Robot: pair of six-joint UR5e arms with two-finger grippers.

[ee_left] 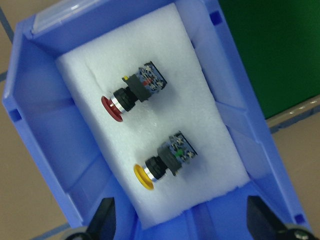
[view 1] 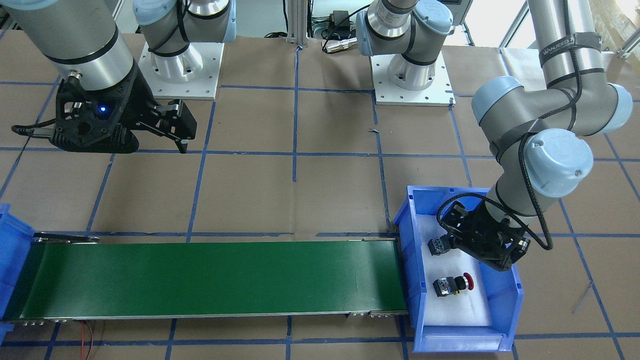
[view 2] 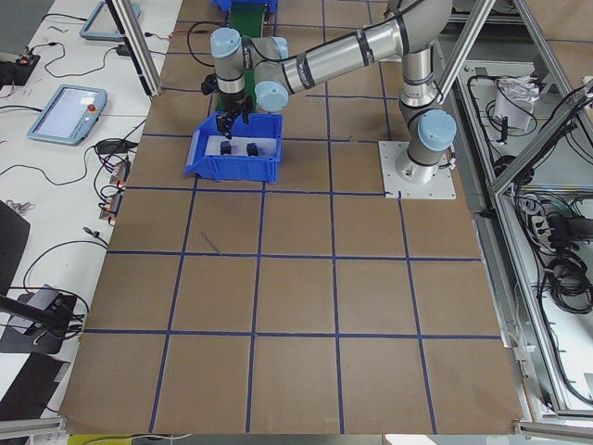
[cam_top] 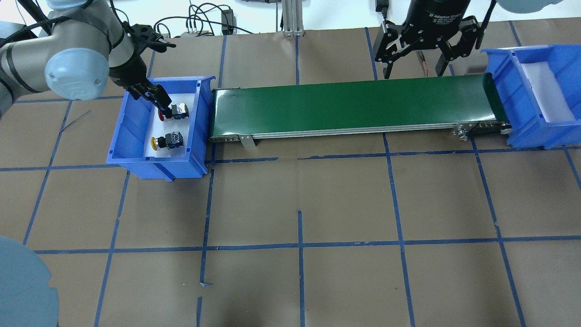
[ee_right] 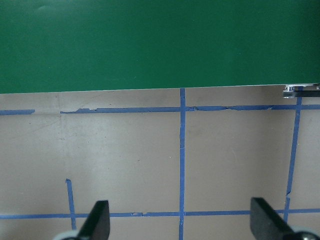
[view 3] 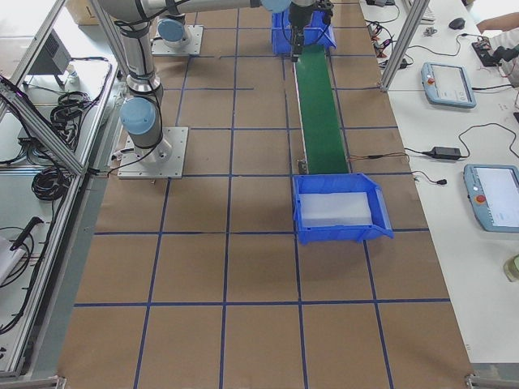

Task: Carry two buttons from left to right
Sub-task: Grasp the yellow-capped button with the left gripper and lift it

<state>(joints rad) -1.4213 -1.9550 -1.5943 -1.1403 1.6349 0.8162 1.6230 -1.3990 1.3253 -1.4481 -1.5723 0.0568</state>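
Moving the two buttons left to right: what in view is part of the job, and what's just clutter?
Job: red button, yellow button, left bin holding both, green conveyor, right bin, left gripper, right gripper.

Lying about: teach pendant and power adapter on the side bench.

left gripper (ee_left: 182, 221) low, jaws wide apart, right gripper (cam_top: 413, 71) high, pointing down, jaws wide apart
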